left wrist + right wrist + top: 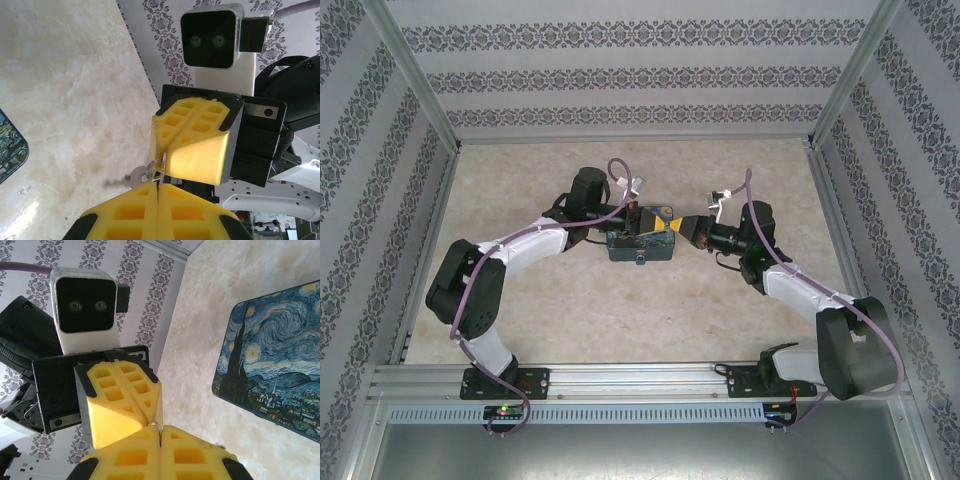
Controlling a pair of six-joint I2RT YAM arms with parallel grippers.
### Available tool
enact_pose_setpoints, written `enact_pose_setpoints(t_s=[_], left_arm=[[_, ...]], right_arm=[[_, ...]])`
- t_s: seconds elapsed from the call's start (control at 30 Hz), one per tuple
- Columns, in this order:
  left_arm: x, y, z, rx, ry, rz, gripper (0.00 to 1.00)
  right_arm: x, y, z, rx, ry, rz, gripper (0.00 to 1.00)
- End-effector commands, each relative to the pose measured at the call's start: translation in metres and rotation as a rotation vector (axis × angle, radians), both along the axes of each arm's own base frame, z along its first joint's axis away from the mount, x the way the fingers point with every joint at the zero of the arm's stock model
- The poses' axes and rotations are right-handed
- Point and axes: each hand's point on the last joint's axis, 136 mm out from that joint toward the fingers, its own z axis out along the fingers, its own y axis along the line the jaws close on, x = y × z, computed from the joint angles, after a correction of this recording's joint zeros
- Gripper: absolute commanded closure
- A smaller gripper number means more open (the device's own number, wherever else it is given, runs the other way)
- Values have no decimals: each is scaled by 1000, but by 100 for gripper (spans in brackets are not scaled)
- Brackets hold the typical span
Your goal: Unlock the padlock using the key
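Note:
Both grippers meet tip to tip above the Starry Night box (642,245). My left gripper (158,192) is shut, its yellow fingers pinching a key seen edge-on, with a thin metal ring through it. Another small grey key (131,177) hangs from that ring, its blade blurred and pointing left over the table. My right gripper (161,432) is shut too, and a sliver of the same ring (160,426) shows in its seam. From above, the left gripper (652,222) and the right gripper (686,228) touch. A tiny stub on the box's near side (639,261) may be the padlock, but it is too small to tell.
The printed box (272,370) lies flat on the pale marbled table (570,300), below the grippers. Patterned walls (640,75) and metal frame posts close in the back and both sides. Purple cables (620,190) loop over each arm.

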Motion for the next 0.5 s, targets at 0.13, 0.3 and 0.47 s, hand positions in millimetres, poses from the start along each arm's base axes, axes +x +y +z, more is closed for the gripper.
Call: enact_pose_setpoints(t_s=[0.13,0.3,0.47], left_arm=[[31,9,6,-59,72,158,54],[50,29,12,-186,238,354,26],[53,41,15,-271,422,474,24]], right_arm=[[-5,13,-3,-56,-45,-39,100],[2,-4,-14,-201,-100,-212,100],[8,-16,-7,-297,-212,-328,100]])
